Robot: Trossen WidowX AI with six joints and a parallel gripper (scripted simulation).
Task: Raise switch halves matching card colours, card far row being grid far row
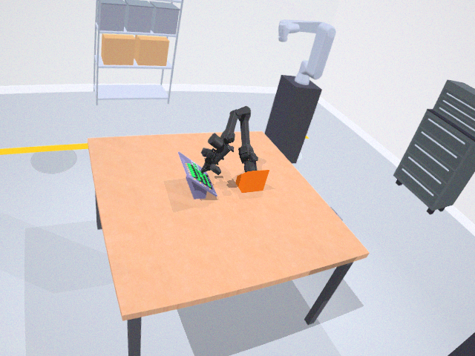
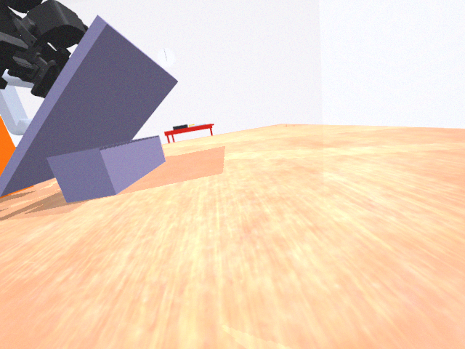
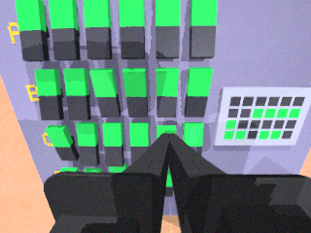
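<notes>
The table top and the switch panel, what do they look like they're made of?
Table top: looks like light wood, matte, with streaky grain lines. Switch panel: probably painted plastic or metal, a flat lavender face with no grain or gloss. The closed gripper looks like matte black plastic.
</notes>
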